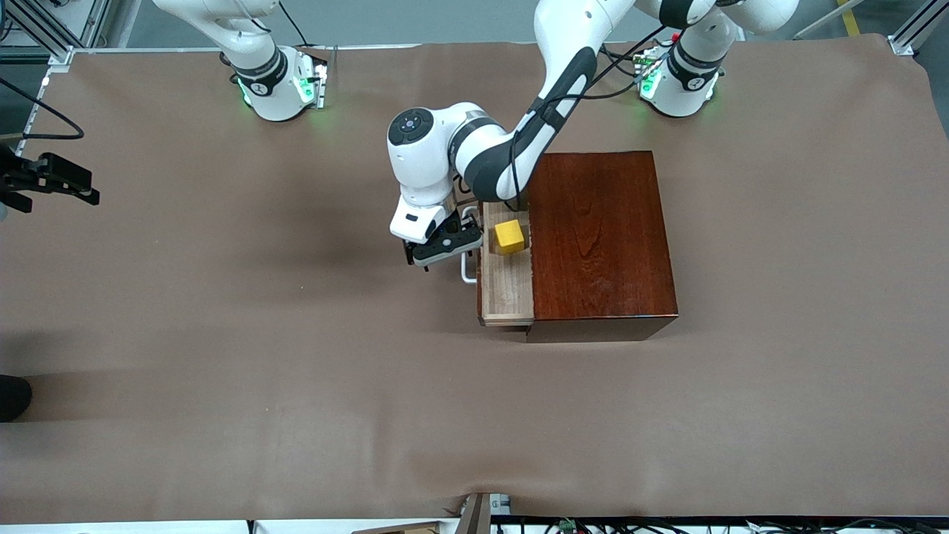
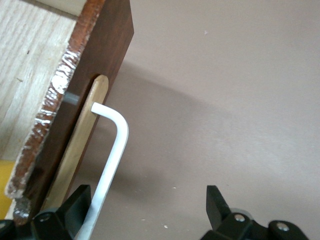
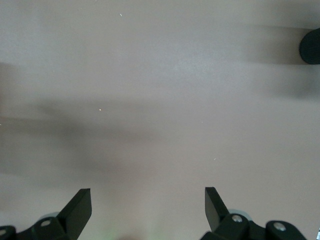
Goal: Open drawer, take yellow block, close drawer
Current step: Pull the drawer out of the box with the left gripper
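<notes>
**Ann:** Brown paper-covered table (image 1: 296, 386) fills the foreground; the first real object in from the camera is the glossy dark-red wooden box (image 1: 600, 237), its pale light-wood drawer tray (image 1: 506, 285) pulled partway out toward the right arm's end.

**Ben:** And the left gripper (image 1: 443, 245) sits right at the white U-shaped bar handle (image 1: 468, 267). Fingers spread apart, clamped on nothing. In the left wrist view one finger (image 2: 75, 205) is just beside the bar (image 2: 112, 160), maybe brushing it; I can't say for certain.

**Ann:** Here's what matters next. The small bright yellow cube (image 1: 510, 236) lies in the tray just past the drawer front from that gripper, on the box side of the handle. The tray's long axis runs toward the front camera, and the cube sits in the half farther from it, level with the gripper.

**Ben:** So the left arm is far closer. The right gripper (image 1: 55, 182) waits over bare table at its own end, well apart, jaws wide.

**Ann:** My guess: lift, hop over the drawer front, come down on the cube.

**Ben:** Views differ, too. Only the front view shows the whole cube; the left wrist catches a yellow sliver (image 2: 5, 185) at its edge, but shows the handle gap up close. The right wrist shows only paper and a round black object.
</notes>
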